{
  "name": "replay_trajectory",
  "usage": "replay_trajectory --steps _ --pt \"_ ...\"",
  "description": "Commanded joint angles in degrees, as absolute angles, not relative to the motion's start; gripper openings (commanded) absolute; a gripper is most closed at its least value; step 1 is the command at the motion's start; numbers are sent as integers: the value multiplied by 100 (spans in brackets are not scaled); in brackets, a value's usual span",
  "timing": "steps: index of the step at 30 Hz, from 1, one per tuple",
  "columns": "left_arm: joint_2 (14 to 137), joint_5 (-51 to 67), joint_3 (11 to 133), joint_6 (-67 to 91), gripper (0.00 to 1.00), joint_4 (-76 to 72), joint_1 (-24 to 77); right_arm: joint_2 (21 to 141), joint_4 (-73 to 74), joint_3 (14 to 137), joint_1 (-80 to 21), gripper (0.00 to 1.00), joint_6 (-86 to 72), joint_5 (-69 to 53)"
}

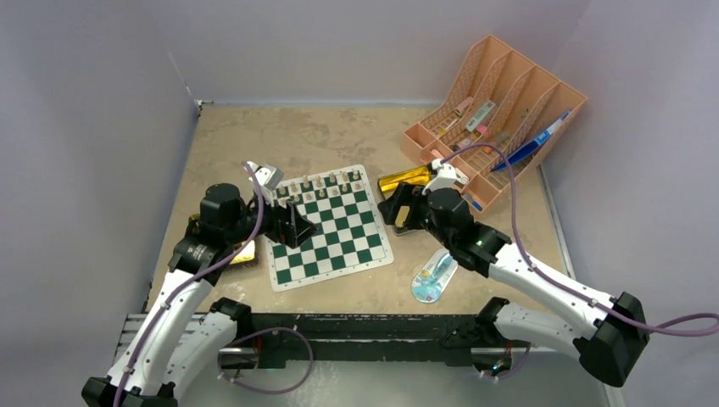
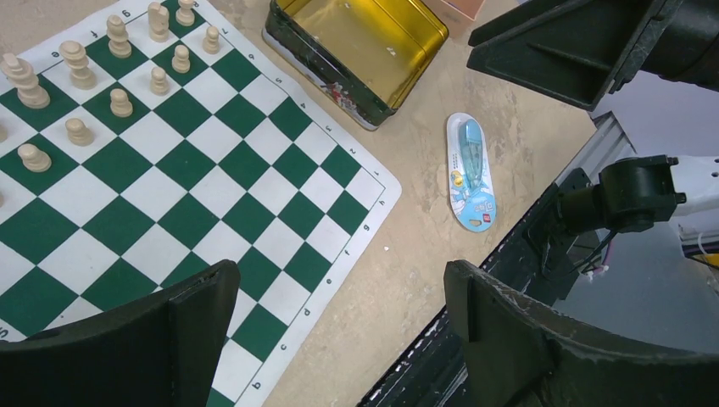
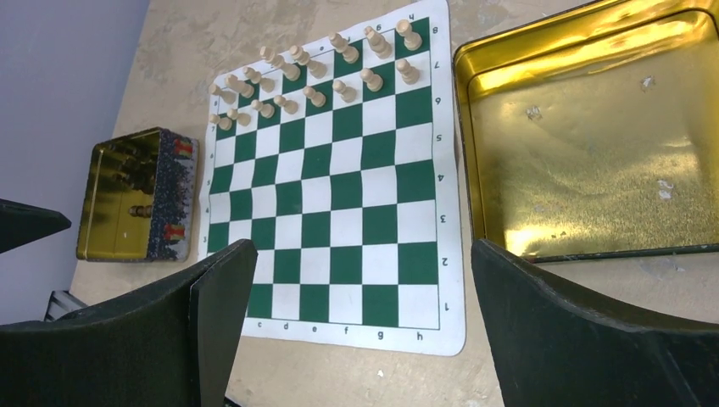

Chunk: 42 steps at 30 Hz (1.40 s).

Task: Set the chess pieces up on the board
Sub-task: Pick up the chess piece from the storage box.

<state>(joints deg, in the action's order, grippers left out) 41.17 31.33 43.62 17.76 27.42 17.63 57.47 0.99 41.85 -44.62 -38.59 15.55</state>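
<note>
The light chess pieces stand in two rows at the top of the board, and the tin at middle left seems to hold the dark ones, so the left and right jaws hang wide open and empty, likely ready to fetch one.

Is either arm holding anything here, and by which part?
Nothing is held. The left gripper and the right gripper both show jaws spread wide with nothing between them.

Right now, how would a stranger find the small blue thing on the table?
Start at the board. Just past its near right corner lies a flat oval pack. Unlike the square gold tins, it is slim and pale blue.
</note>
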Motion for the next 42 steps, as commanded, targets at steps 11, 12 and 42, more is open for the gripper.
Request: replay_trajectory --steps 11,12,42 --pt "3773 2727 4412 1704 88 2522 1722 6371 -763 5070 -4489 99 -3596 1714" --pt "3737 2647 4412 1711 88 2537 1723 6517 -820 5160 -4483 98 -3487 1748" --pt "2740 942 4439 1890 85 2855 1723 10973 -809 7885 -4483 31 -1628 2297"
